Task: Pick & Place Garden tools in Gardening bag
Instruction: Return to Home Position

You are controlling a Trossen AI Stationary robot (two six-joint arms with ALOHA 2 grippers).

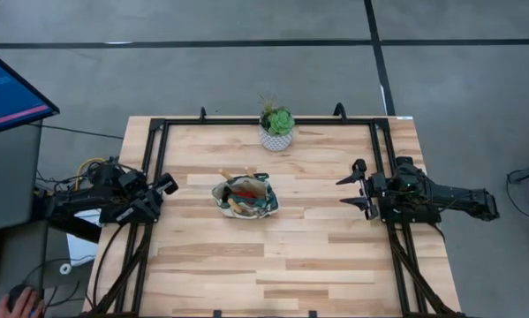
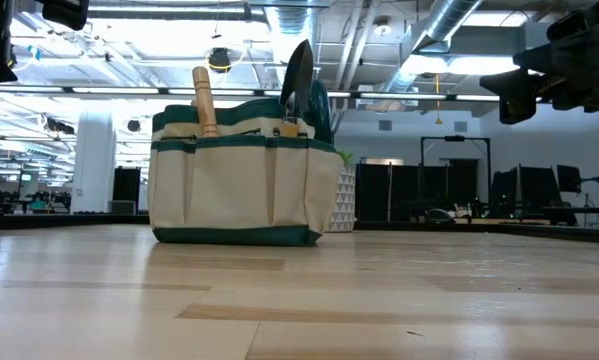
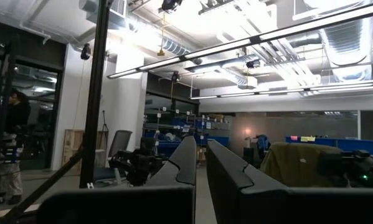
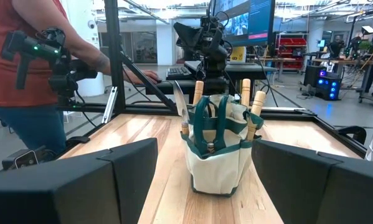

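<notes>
The tan gardening bag (image 1: 245, 196) with green trim stands on its base at the table's middle; it also shows in the low view (image 2: 241, 180) and the right wrist view (image 4: 218, 149). Garden tools stick up out of it: a wooden handle (image 2: 205, 100) and a dark trowel blade (image 2: 297, 75). My left gripper (image 1: 169, 185) rests shut at the table's left edge, raised and pointing up into the room (image 3: 200, 163). My right gripper (image 1: 354, 189) hovers open at the right edge, level, facing the bag (image 4: 205, 180). Both are well clear of the bag.
A green plant in a white pot (image 1: 276, 129) stands at the far edge, behind the bag. A black frame (image 1: 158, 177) runs round the table. A person (image 4: 37, 68) stands beyond the left side; a hand (image 1: 21, 303) rests on a mouse at the near left.
</notes>
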